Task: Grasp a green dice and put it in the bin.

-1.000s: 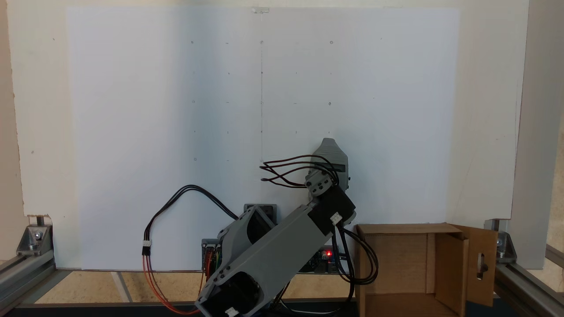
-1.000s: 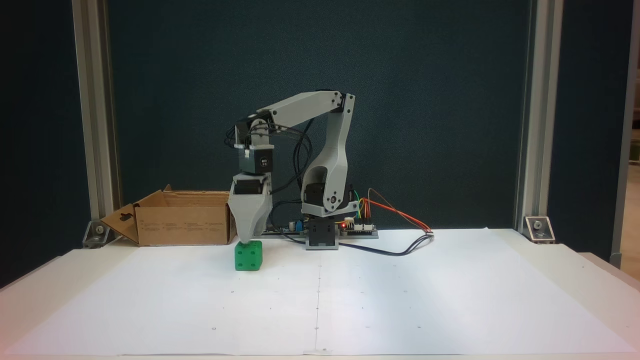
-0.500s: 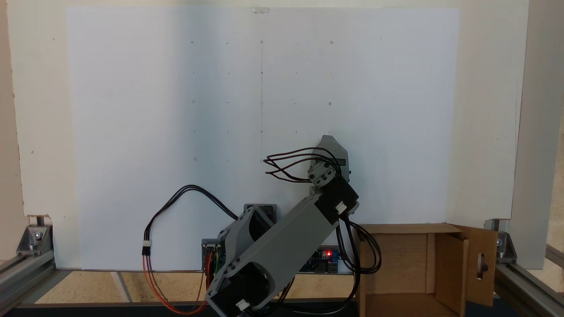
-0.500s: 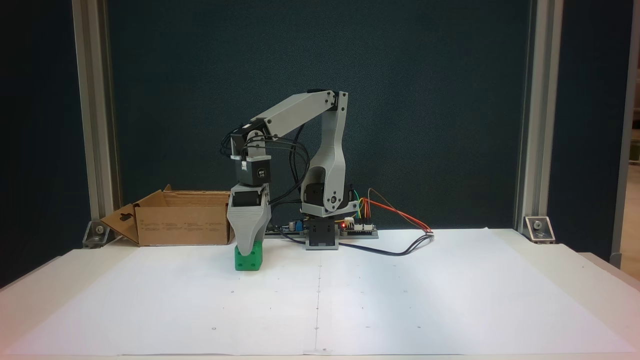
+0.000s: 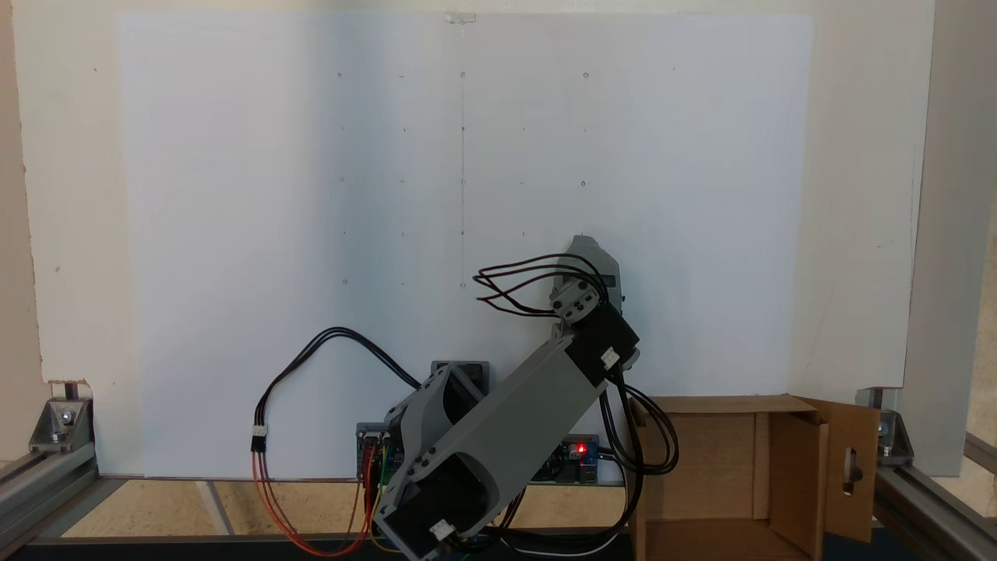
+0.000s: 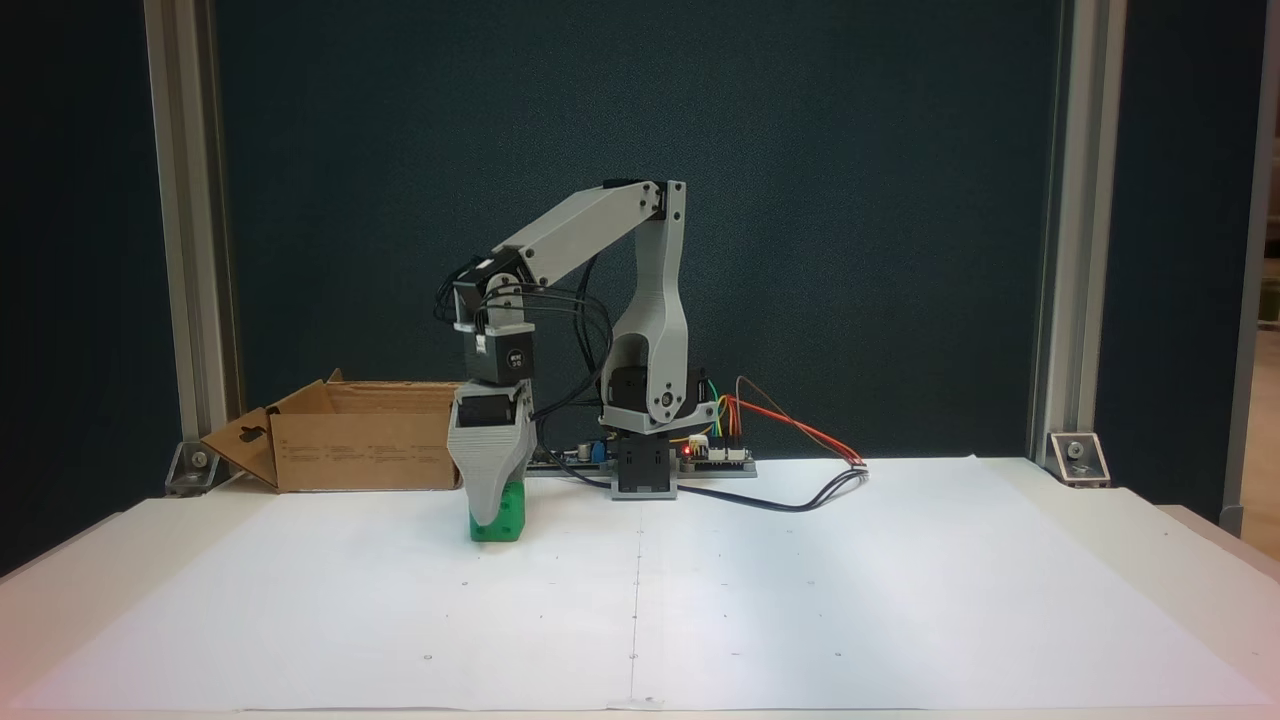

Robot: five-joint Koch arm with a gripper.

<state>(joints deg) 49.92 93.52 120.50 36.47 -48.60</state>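
The green dice (image 6: 512, 511) rests on the white paper, left of the arm's base in a fixed view. My gripper (image 6: 487, 518) points straight down and has come low around the dice, and its grey front jaw covers the dice's left half. The other jaw lies behind it, so the gap between them is hidden. From above, the gripper (image 5: 584, 243) hides the dice beneath it. The bin (image 6: 360, 450) is a brown cardboard box with open flaps behind and left of the dice; it also shows at the lower right (image 5: 701, 452).
The arm's base and its circuit board (image 6: 690, 455) sit at the back middle with cables (image 6: 800, 495) trailing onto the paper. Aluminium frame posts (image 6: 185, 250) stand at both sides. The white paper sheet (image 6: 800, 600) stretches wide in front.
The gripper has come down from just above the dice to around it, drifting slightly left in the front view. The dice has stayed in place.
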